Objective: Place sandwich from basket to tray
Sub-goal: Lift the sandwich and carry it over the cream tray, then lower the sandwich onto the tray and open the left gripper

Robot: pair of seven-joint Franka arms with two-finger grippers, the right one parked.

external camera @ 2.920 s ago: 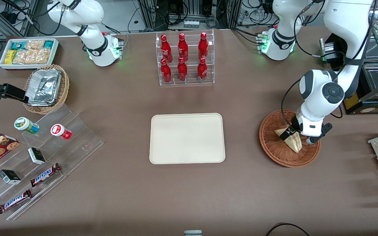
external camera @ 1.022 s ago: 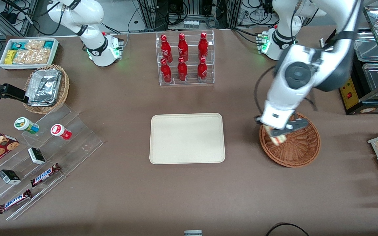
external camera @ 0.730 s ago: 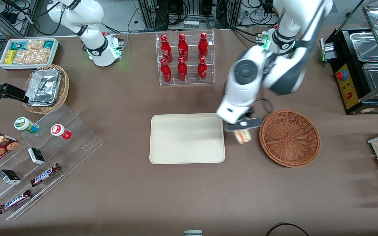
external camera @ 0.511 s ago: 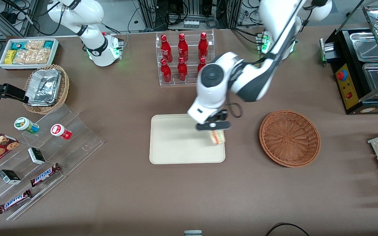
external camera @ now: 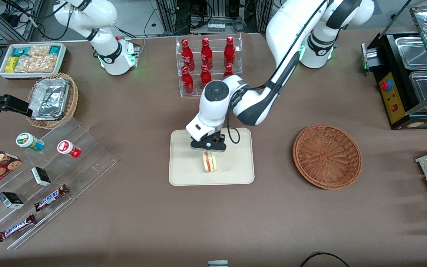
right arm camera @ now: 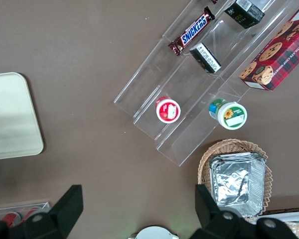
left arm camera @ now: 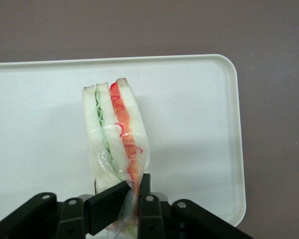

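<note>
1. Front view: the left arm's black two-finger hand [external camera: 208, 145] hangs over the flat cream-beige rectangular tray [external camera: 184, 174], pinching the triangular pale-bread sandwich [external camera: 209, 161] by its top. The wedge is over the tray's middle, toward the edge nearer the camera. I cannot tell whether it touches. The round reddish-brown wicker basket [external camera: 327, 156] sits empty, well apart, toward the working arm's end of the brown table [external camera: 213, 218].

2. Left wrist view: the hand [left arm camera: 132, 195] is pressed onto the sandwich [left arm camera: 114, 132] and its clear wrap, filling edge showing, above the tray [left arm camera: 199, 99]. Risk, as I judge it: released on edge, the wedge may topple; wrap may cling to a finger and drag it.

3. Right wrist view: a tray [right arm camera: 10, 119] corner shows, but mostly the clear snack stand and the foil-tray basket.
</note>
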